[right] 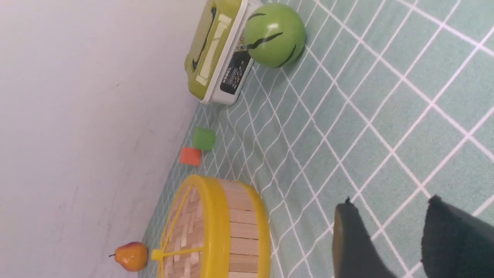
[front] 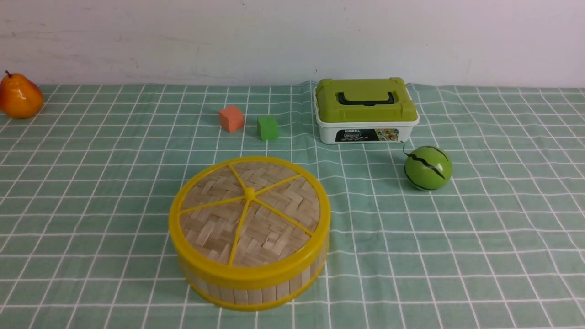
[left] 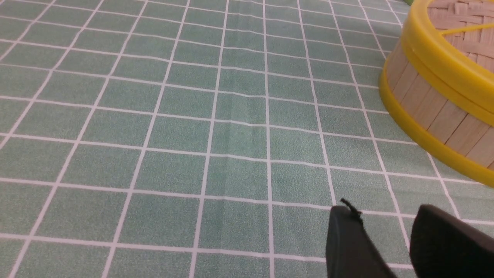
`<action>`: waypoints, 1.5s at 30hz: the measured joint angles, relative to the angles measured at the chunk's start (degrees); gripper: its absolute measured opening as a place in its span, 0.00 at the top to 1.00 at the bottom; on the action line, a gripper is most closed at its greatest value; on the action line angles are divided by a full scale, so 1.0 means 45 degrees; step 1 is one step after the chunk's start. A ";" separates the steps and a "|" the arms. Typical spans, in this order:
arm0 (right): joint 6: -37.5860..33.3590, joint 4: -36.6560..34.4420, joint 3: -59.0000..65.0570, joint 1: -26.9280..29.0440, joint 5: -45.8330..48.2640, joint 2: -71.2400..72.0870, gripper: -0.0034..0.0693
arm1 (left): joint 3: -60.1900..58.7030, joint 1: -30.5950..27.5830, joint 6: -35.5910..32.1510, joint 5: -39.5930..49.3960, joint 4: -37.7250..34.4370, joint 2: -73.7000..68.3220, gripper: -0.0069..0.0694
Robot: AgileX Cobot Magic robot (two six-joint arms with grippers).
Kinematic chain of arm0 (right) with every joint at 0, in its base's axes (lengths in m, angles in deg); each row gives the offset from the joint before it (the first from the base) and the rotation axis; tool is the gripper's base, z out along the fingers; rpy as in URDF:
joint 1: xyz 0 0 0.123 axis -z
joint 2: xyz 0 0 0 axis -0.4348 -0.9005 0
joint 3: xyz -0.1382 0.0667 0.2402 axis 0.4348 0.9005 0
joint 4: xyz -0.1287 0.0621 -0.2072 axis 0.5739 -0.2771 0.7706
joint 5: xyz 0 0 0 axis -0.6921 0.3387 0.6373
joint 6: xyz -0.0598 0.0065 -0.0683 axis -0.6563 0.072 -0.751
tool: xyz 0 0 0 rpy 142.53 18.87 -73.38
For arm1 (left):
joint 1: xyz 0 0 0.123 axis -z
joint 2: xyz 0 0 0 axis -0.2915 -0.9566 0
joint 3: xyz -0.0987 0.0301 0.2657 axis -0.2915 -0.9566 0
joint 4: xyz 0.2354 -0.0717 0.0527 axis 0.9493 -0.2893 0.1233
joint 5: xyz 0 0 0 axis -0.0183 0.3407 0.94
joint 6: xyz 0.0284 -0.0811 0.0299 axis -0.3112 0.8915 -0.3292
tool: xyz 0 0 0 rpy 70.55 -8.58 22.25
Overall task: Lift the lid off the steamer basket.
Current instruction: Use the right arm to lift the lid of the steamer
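Far left, an orange-and-red plastic pear (front: 19, 97) sits at the back edge of the green checked tablecloth (front: 91, 205), right by the white wall. The left gripper (left: 386, 210) shows only in its own wrist view. Its two dark fingers (left: 347, 243) are spread, with bare cloth showing between them and nothing pinched, low over the cloth and apart from the basket's wall.

Moving along, a small orange foam cube (front: 231, 118) and a small green foam cube (front: 267, 127) sit side by side, close but not touching, behind the basket.

Centre stage is the round woven tan bamboo lid (front: 249, 212) with its yellow plastic rim and five yellow spokes. It is seated flat on the round steamer basket (front: 256, 288) of tan bamboo slats, rim on rim, so the basket is closed.

To the right and further back stands a white plastic box with an olive-green lid and black handle (front: 365, 112). Just in front of its right corner rests a green striped watermelon ball (front: 428, 167).

The right gripper (right: 391, 202) also shows only in its wrist view. Its dark fingers (right: 355, 239) are parted and empty, over open cloth and well clear of the basket.
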 joint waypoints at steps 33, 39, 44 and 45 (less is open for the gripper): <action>-1.3304 0.4388 -1.7710 -0.4190 1.0764 -1.5665 0.95 | 0.0000 0.0000 0.0000 0.0000 0.0000 0.0000 0.60; -1.1716 0.6647 -2.0427 -0.7064 1.0796 -1.8840 0.95 | 0.0000 0.0000 0.0000 0.0000 0.0000 0.0000 0.60; -1.0515 0.7552 -2.3834 -0.8980 1.0796 -2.2443 0.92 | 0.0000 0.0000 0.0000 0.0000 0.0000 0.0000 0.60; -1.0471 0.7566 -2.4324 -0.9114 1.0796 -2.2826 0.91 | 0.0000 0.0000 0.0000 0.0000 0.0000 0.0000 0.60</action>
